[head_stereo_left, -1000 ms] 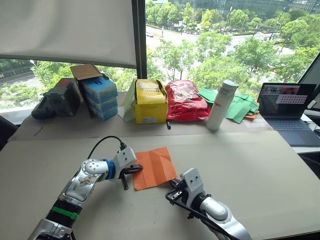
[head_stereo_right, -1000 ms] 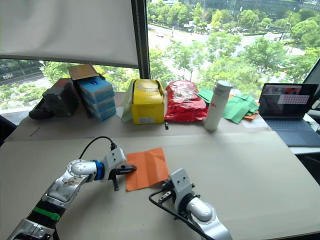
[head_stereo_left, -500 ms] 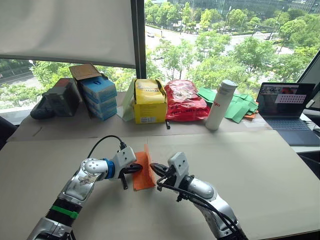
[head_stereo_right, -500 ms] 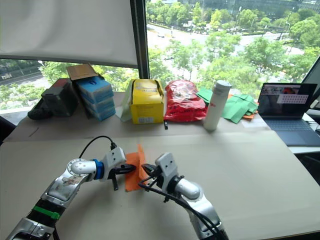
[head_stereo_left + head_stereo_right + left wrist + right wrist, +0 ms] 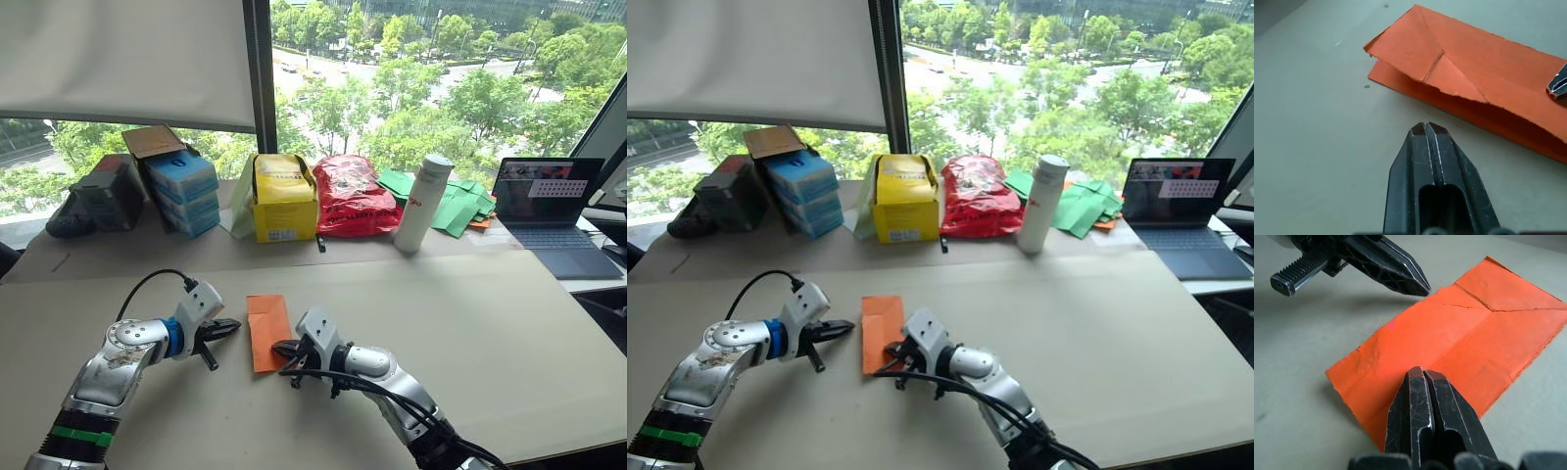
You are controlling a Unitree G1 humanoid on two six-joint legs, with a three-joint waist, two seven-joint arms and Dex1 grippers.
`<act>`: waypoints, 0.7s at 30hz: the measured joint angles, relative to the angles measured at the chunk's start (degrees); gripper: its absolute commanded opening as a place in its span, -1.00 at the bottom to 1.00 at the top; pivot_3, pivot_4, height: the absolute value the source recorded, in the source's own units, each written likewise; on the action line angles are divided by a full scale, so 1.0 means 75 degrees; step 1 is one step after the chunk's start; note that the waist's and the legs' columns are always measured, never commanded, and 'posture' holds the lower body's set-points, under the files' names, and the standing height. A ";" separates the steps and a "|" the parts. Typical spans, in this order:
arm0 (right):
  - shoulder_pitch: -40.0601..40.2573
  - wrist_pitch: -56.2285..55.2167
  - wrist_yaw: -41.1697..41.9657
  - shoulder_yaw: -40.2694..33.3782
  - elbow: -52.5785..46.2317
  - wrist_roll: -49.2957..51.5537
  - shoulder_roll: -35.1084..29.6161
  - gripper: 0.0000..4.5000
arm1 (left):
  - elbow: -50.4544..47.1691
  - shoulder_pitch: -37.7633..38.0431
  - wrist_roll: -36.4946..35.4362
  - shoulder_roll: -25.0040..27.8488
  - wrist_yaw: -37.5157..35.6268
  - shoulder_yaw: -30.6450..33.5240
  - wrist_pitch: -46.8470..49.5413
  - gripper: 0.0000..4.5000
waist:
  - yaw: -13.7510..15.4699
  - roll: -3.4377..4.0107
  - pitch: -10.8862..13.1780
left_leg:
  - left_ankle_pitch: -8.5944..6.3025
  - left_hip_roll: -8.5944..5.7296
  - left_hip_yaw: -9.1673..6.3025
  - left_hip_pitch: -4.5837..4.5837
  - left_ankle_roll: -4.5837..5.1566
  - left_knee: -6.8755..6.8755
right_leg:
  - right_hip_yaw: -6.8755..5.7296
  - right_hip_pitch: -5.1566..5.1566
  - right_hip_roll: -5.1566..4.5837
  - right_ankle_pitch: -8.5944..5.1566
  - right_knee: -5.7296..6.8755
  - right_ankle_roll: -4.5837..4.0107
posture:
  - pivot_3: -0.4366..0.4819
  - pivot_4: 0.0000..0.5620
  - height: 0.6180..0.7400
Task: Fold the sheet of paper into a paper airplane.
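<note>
Left eye view. Writing: red mark on white bottle [image 5: 419,203], not legible; print on yellow box [image 5: 283,197] too small to read. Back row along window [image 5: 392,59], robot's left to right: dark bag [image 5: 93,199], blue boxes [image 5: 183,189] with open cardboard flap, yellow box, red bag [image 5: 353,196], bottle upright, green sheets [image 5: 456,206], laptop [image 5: 544,199] open at far right. Sheet [image 5: 268,331] on bench [image 5: 490,323], folded to a narrow strip, flat, near front centre. Left gripper [image 5: 231,326] just beside sheet's left edge, fingers pressed together. Right gripper [image 5: 281,348] at sheet's near right corner. Broad bare bench to the right of sheet and toward back row.

Right eye view. Same layout. Sheet [image 5: 882,320] between both grippers; cable looping over left arm, another along right arm. Nothing standing between sheet and back row.

Left wrist view. Fingers [image 5: 1426,139] pressed together, tip close to sheet [image 5: 1484,93] but apart from it. Sheet doubled over, upper layer creased diagonally near one end, long edge ragged, lower layer showing beneath. Tip of right gripper [image 5: 1557,86] on upper layer.

Right wrist view. Fingers [image 5: 1422,396] pressed together, tips resting on sheet [image 5: 1469,338] near its end. Left gripper [image 5: 1420,286] pointing at sheet's long edge, tip just off the paper. Diagonal creases at far end. Bare bench all round.
</note>
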 measured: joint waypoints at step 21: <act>-0.0769 0.0534 0.0483 0.0030 -0.0090 -0.0054 -0.0156 -0.99 | 0.0942 -0.0123 0.0206 -0.0773 0.0288 -0.1001 -0.1418 -1.00 | -0.0010 -0.0004 0.0003 | 0.0006 -0.0004 0.0000 0.0005 -0.0013 -0.0018 | -0.0001 -0.0017 -0.0069 -0.0005 0.0005 -0.0011 | -0.05 -0.47 1.00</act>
